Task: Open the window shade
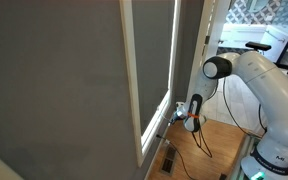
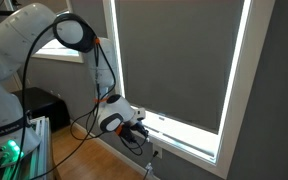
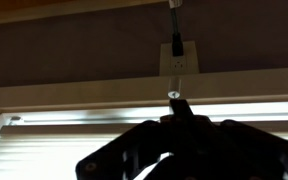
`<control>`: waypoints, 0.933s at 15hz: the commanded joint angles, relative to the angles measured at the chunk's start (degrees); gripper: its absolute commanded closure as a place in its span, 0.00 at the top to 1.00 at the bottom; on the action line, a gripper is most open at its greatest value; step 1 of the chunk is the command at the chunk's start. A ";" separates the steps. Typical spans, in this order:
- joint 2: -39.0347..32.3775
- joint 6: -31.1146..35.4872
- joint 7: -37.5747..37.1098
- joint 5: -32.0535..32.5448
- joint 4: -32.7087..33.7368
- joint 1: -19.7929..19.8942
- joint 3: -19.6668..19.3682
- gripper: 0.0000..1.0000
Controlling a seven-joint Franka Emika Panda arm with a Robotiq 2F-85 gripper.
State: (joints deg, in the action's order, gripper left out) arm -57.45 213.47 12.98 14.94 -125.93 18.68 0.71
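Observation:
The window shade [image 2: 174,55] is a dark-grey blind in a white frame. Its straight bottom edge hangs a little above the sill, with a bright gap of daylight under it. It shows edge-on in an exterior view [image 1: 160,55]. My gripper [image 2: 139,126] is below the shade's bottom edge near a lower corner and shows in both exterior views [image 1: 176,112]. In the wrist view the gripper [image 3: 180,108] is a dark silhouette with its fingers closed together. Their tips touch a small clear knob [image 3: 174,93] in front of the window frame. Whether they pinch it is hidden.
A white window frame [image 2: 239,120] and sill [image 2: 184,142] surround the shade. A wall outlet with a plug [image 3: 175,58] sits near the sill. A broad grey wall panel [image 1: 54,80] flanks the window. Cables hang from the arm [image 2: 89,120]. There is a wooden floor [image 1: 219,140].

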 commanded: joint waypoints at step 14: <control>-8.36 -18.37 -0.70 1.10 11.68 4.09 0.34 0.00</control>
State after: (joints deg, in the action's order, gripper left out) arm -62.76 197.03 12.68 14.95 -118.47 21.16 0.06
